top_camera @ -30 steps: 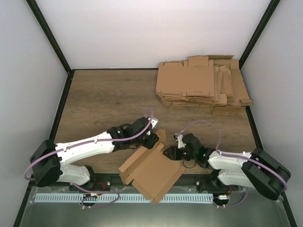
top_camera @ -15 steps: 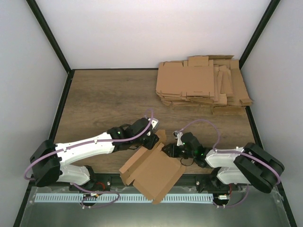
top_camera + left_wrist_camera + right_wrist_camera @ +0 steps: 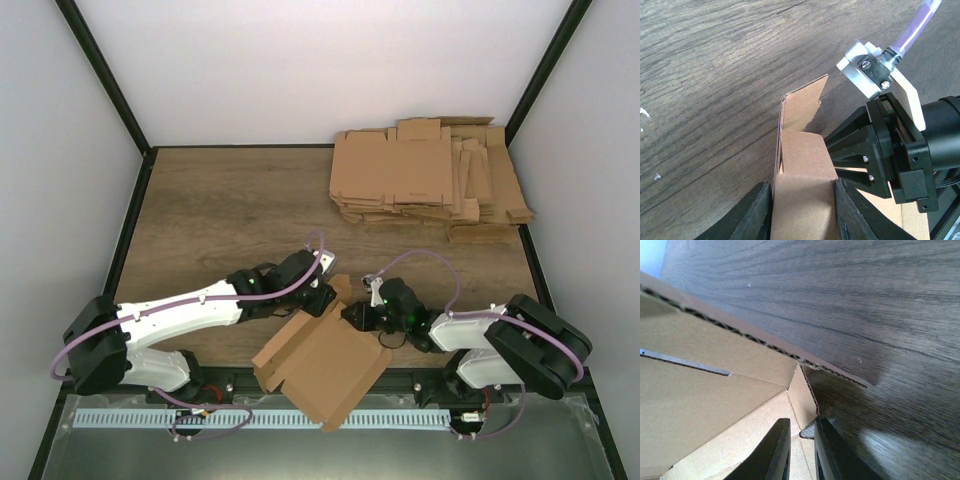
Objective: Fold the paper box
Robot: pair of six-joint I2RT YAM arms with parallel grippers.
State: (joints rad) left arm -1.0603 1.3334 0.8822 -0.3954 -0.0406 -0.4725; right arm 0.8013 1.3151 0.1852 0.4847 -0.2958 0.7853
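The paper box (image 3: 325, 365) is a brown cardboard piece, partly folded, lying at the near table edge between the arms. My left gripper (image 3: 322, 298) is shut on its raised far flap; in the left wrist view the flap (image 3: 802, 165) fills the gap between the fingers of the left gripper (image 3: 802, 200). My right gripper (image 3: 350, 314) is at the box's right far corner. In the right wrist view the right gripper (image 3: 801, 427) has its jaws a narrow gap apart, and a small upright tab (image 3: 802, 395) ends at the fingertips. The right gripper also shows in the left wrist view (image 3: 880, 155).
A pile of flat brown cardboard blanks (image 3: 430, 185) lies at the far right of the wooden table (image 3: 220, 210). Black frame posts and white walls ring the table. A metal rail (image 3: 150, 418) runs along the near edge below the arm bases.
My right gripper has moved a little farther away, up against the box's corner. The left gripper and the box have stayed put.
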